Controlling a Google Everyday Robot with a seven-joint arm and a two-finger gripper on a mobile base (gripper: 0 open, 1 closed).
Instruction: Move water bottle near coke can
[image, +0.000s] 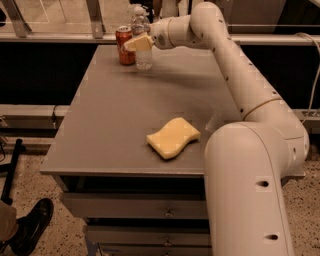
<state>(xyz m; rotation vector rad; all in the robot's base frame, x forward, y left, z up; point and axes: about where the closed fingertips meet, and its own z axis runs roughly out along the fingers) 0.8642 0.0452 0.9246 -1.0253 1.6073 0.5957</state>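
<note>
The water bottle (143, 59) is clear with a white cap and stands upright at the far left of the grey table (115, 125). It is just right of the red coke can (124, 46), almost touching it. My gripper (138, 43) reaches in from the right. Its cream fingers (142, 42) are open around the bottle's middle and hide part of it. The bottle's base is at or just above the tabletop.
A yellow sponge (173, 137) lies near the table's front right. My arm's large base segment (250, 190) fills the lower right. A rail and glass panel (60, 35) run behind the table. A person's shoe (30, 225) is on the floor at lower left.
</note>
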